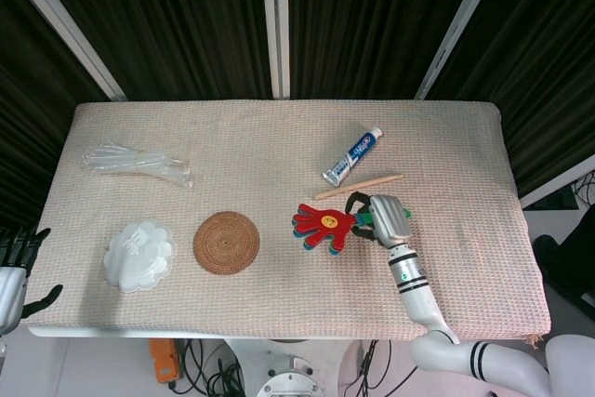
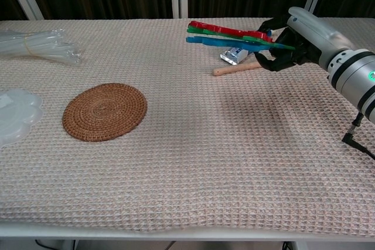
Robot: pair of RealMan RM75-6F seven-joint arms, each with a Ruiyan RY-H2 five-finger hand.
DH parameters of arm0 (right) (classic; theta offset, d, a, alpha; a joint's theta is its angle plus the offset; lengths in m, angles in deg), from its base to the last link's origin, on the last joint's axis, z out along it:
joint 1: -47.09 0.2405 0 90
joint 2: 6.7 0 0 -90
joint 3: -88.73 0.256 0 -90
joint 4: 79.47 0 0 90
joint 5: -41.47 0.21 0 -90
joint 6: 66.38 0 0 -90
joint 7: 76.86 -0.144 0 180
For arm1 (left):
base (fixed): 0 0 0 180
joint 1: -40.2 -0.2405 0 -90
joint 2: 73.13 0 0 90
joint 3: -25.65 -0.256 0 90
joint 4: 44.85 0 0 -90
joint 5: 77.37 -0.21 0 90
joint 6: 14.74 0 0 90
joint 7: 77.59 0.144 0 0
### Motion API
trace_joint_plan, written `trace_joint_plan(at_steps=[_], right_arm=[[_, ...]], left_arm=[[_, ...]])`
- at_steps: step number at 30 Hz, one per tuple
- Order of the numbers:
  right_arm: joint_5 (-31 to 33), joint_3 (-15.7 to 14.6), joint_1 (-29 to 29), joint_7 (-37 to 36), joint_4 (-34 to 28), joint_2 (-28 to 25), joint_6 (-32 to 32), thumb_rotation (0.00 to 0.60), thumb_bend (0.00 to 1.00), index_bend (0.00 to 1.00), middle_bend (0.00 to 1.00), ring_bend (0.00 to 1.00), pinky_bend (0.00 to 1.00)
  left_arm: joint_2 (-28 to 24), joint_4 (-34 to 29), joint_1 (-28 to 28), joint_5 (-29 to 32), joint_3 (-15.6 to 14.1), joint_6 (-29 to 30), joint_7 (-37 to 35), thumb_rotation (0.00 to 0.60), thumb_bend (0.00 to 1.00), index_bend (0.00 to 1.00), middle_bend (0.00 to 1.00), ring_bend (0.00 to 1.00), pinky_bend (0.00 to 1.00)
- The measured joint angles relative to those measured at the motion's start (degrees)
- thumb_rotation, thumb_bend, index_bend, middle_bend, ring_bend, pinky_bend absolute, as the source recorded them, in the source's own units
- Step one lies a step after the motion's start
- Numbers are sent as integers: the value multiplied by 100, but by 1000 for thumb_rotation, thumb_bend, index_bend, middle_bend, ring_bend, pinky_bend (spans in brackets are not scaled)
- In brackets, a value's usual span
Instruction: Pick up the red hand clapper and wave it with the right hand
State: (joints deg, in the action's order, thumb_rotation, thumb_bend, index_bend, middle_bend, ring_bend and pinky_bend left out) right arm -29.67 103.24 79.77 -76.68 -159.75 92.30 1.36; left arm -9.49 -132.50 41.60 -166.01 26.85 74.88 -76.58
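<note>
The red hand clapper (image 1: 321, 224) hangs above the table right of centre, its red, green and blue leaves stacked. In the chest view the clapper (image 2: 225, 32) lies almost level, seen edge-on, pointing left. My right hand (image 1: 388, 218) grips its green handle; the same hand (image 2: 290, 42) shows at the right of the chest view, fingers wrapped round the handle. My left hand (image 1: 16, 262) hangs off the table's left front corner, holding nothing, fingers apart.
A toothpaste tube (image 1: 352, 156) and a wooden stick (image 1: 359, 186) lie just behind the clapper. A round woven coaster (image 1: 226, 242) sits left of centre. A white scalloped dish (image 1: 138, 255) and a clear plastic bundle (image 1: 138, 164) lie at left.
</note>
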Motion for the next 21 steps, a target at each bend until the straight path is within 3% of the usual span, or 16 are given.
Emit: trace_joint_plan(at_steps=[4, 8, 16, 21], right_arm=[[-167, -19, -4, 70, 10, -39, 115, 600, 891, 1000, 1000, 1000, 1000], [-286, 68, -26, -108, -63, -46, 323, 600, 905, 1000, 1000, 1000, 1000], [205, 768, -221, -2016, -927, -262, 286, 600, 958, 1000, 1000, 1000, 1000], [1072, 1269, -363, -3142, -1549, -738, -380, 600, 998, 1000, 1000, 1000, 1000]], left_arm=[[-3, -2, 1, -2, 1, 3, 5, 600, 178, 106, 6, 0, 64], [-14, -17, -1, -4, 5, 14, 7, 600, 178, 106, 6, 0, 64], [-18, -18, -1, 3, 0, 1, -21, 600, 178, 106, 6, 0, 64], [-14, -24, 21, -6, -3, -31, -16, 600, 175, 106, 6, 0, 64]])
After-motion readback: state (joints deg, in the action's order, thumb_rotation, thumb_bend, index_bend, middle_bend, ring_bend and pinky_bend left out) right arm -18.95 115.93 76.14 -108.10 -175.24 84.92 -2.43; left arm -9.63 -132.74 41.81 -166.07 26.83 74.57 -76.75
